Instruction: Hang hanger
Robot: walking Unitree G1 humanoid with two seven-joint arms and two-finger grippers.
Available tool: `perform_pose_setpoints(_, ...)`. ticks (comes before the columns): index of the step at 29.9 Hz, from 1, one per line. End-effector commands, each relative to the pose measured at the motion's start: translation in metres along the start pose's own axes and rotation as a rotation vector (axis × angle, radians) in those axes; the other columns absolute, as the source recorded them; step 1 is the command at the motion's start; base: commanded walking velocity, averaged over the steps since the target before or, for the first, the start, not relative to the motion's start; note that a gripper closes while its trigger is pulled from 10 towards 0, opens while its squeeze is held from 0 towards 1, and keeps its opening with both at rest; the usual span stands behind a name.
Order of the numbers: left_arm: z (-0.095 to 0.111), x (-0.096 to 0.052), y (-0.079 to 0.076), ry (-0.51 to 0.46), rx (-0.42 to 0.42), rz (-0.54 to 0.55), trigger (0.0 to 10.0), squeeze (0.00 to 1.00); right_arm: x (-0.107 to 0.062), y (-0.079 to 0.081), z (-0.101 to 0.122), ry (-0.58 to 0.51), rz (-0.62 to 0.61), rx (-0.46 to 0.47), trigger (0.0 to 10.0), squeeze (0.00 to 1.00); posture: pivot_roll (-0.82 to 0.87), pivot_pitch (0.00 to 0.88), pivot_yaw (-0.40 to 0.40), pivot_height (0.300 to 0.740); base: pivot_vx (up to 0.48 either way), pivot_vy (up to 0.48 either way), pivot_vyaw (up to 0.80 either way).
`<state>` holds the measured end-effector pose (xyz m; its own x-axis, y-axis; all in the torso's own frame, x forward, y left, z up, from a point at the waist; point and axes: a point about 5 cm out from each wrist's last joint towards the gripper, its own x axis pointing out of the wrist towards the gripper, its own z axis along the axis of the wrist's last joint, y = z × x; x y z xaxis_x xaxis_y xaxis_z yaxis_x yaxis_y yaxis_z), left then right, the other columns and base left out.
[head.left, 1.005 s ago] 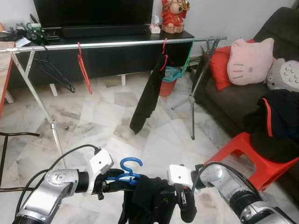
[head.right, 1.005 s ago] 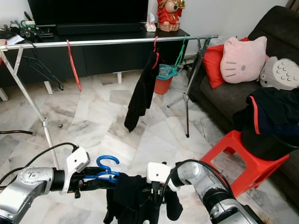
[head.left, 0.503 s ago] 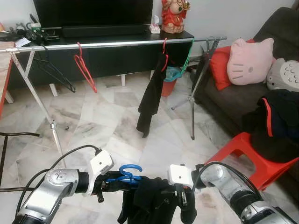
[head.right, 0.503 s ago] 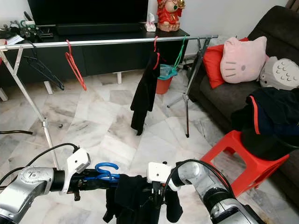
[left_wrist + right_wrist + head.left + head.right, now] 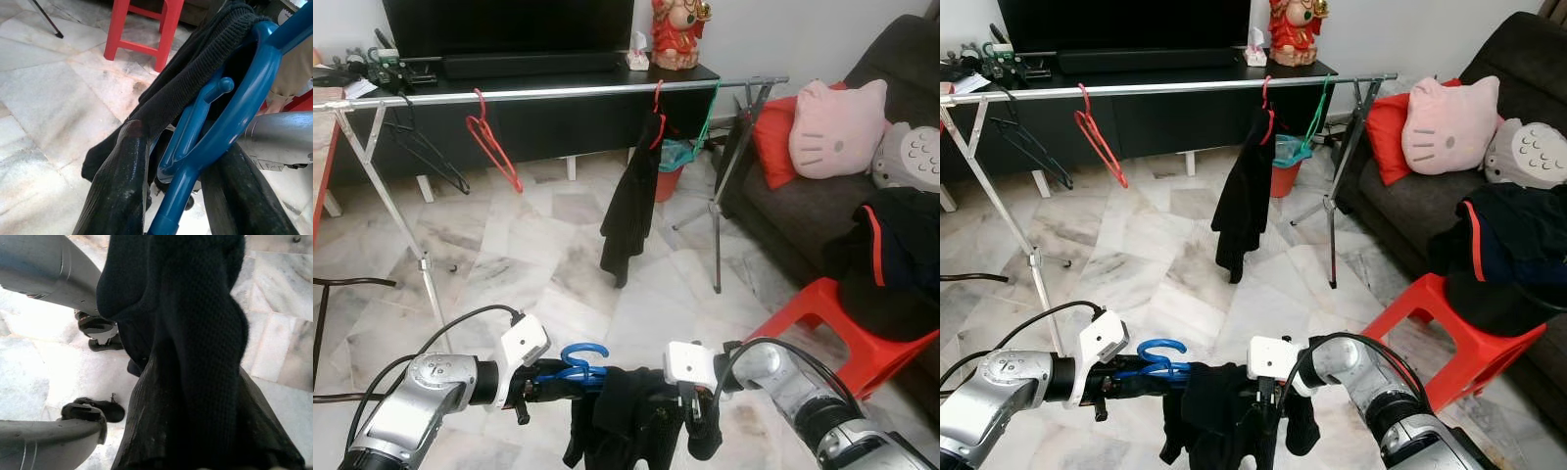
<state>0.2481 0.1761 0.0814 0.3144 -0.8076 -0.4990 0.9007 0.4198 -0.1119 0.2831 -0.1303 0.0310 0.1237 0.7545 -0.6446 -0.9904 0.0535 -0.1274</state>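
The blue hanger (image 5: 576,363) sits low in the centre of the left eye view, carrying a black knitted garment (image 5: 626,421) that droops below it toward the bottom edge. The left gripper (image 5: 546,377) holds the hanger from the lower left; in the left wrist view its two black fingers (image 5: 117,196) are pressed against the blue plastic shoulder arm beside the hook, one on each side. The right gripper (image 5: 690,421) comes in from the lower right. In the right wrist view its fingers (image 5: 146,431) are pinched on a fold of the garment.

Handling properties, judged from these views:

- The hanger is moulded plastic — light and stiff, with a smooth surface that is likely to twist or slide between hard fingers. The junction of hook and shoulders is the firmest place to grip, and the hook stays free for the rail.
- The garment is soft and limp with a coarse weave. It should offer good friction but no support; it will sag and swing, and it shifts the load below the grip point.
- A grip on the cloth steadies the load only — it cannot steer the hook.

The metal rail (image 5: 558,92) runs across the upper part of the frame, well apart from the hanger. A red hanger (image 5: 492,139) hangs at its upper left, a dark garment (image 5: 631,201) near its middle. The open stretch between them looks like the likely target.
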Motion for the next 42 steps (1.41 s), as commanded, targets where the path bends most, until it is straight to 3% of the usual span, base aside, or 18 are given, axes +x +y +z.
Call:
perform_pose_setpoints(1, 0.009, -0.002, 0.004, -0.03, 0.032, 0.018, 0.0, 0.0, -0.004, -0.006, 0.002, -0.001, -0.017, -0.012, 10.0, 0.0, 0.1, 0.0, -0.115, 0.74, 0.0, 0.0, 0.0)
perform_pose_setpoints(20, -0.007, -0.001, 0.004, 0.002, 0.001, 0.022, 0.0, 0.0, -0.02, -0.007, -0.004, 0.024, 0.027, -0.016, 10.0, 0.0, 0.07, 0.0, -0.114, 0.74, 0.0, 0.0, 0.0)
perform_pose_setpoints(21, -0.007, -0.001, 0.004, 0.001, 0.001, 0.022, 0.0, 0.0, -0.02, -0.007, -0.004, 0.022, 0.031, -0.012, 9.6, 0.0, 0.07, 0.0, -0.114, 0.74, 0.0, 0.0, 0.0)
perform_pose_setpoints(22, -0.007, 0.0, 0.004, 0.0, 0.0, 0.021, 0.0, 0.0, -0.021, -0.007, -0.004, 0.015, 0.041, -0.001, 0.0, 0.0, 0.07, 0.0, -0.114, 0.74, 0.0, 0.0, 0.0)
perform_pose_setpoints(28, -0.008, 0.002, 0.004, -0.003, -0.002, 0.019, 0.0, 0.0, -0.023, -0.007, -0.002, 0.004, 0.056, -0.008, 0.0, 0.0, 0.07, 0.0, -0.113, 0.74, 0.0, 0.0, 0.0)
perform_pose_setpoints(29, -0.008, 0.002, 0.004, -0.003, -0.002, 0.018, 0.0, 0.0, -0.023, -0.007, -0.002, 0.004, 0.057, -0.009, 6.8, 0.0, 0.07, 0.0, -0.113, 0.74, 0.0, 0.0, 0.0)
perform_pose_setpoints(30, -0.008, 0.002, 0.004, -0.003, -0.002, 0.018, 0.0, 0.0, -0.023, -0.007, -0.002, 0.004, 0.057, -0.009, 6.8, 0.0, 0.07, 0.0, -0.113, 0.74, 0.0, 0.0, 0.0)
perform_pose_setpoints(31, -0.009, 0.003, 0.004, -0.002, -0.003, 0.018, 0.0, 0.0, -0.023, -0.007, -0.003, 0.007, 0.059, -0.009, 10.0, 0.0, 0.07, 0.0, -0.113, 0.74, 0.0, 0.0, 0.0)
perform_pose_setpoints(33, -0.009, 0.004, 0.004, -0.001, -0.003, 0.017, 0.0, 0.0, -0.023, -0.007, -0.003, 0.008, 0.059, -0.009, 10.0, 0.0, 0.07, 0.0, -0.115, 0.74, 0.0, 0.0, 0.0)
perform_pose_setpoints(34, -0.009, 0.004, 0.004, -0.001, -0.004, 0.017, 0.0, 0.0, -0.023, -0.006, -0.003, 0.006, 0.064, -0.007, 10.0, 0.24, 0.07, 0.0, -0.115, 0.74, 0.0, 0.0, 0.0)
perform_pose_setpoints(35, -0.01, 0.004, 0.004, 0.0, -0.005, 0.016, 0.0, 0.0, -0.023, -0.006, -0.002, -0.002, 0.066, 0.0, 10.0, 1.0, 0.07, 0.0, -0.115, 0.74, 0.0, 0.0, 0.0)
perform_pose_setpoints(42, -0.01, 0.005, 0.003, 0.001, -0.005, 0.009, 0.0, 0.0, -0.024, -0.007, 0.0, -0.014, 0.07, 0.004, 10.0, 1.0, 0.07, 0.0, -0.115, 0.74, 0.0, 0.0, 0.0)
